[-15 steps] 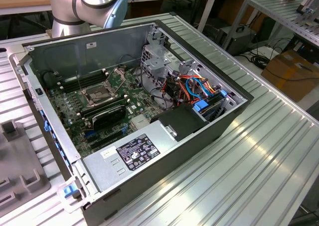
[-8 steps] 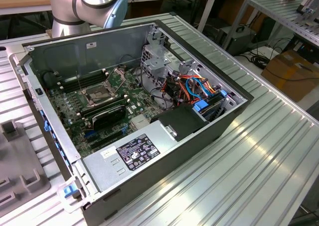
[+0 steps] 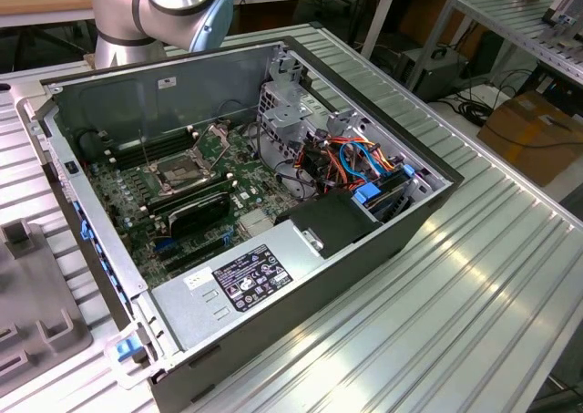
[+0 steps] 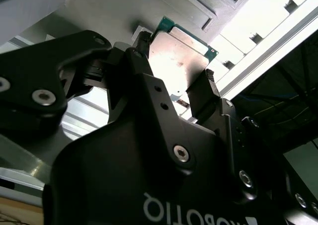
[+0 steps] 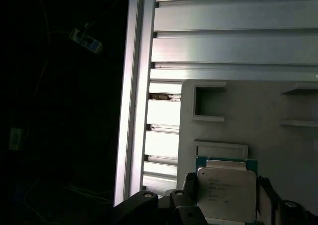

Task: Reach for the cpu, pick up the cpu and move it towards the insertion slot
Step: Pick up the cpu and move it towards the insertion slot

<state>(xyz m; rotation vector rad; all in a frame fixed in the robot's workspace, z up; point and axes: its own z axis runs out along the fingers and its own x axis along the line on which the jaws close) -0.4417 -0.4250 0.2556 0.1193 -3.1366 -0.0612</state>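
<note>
The cpu (image 5: 226, 191) lies face-up over the grey fixture (image 5: 283, 106), which rests on the slatted aluminium table (image 5: 233, 46) close to the table's edge rail. In both wrist views I read it as centred in the gripper (image 4: 175, 66), on the closing axis. One finger (image 4: 207, 88) stands against each of two opposite edges. The fingers appear closed onto the cpu, with no clear gap at either edge. I cannot confirm whether the cpu has left the fixture surface. The part is square, so no long axis governs the grip; its edges run parallel to the finger faces. In the exterior view, the insertion slot (image 3: 178, 171) sits on the board inside the open computer case (image 3: 137, 94), below the arm (image 3: 155, 3). I judge the cpu is well apart from the slot, since the wrist views have fixture and table beneath it, not the board
</note>
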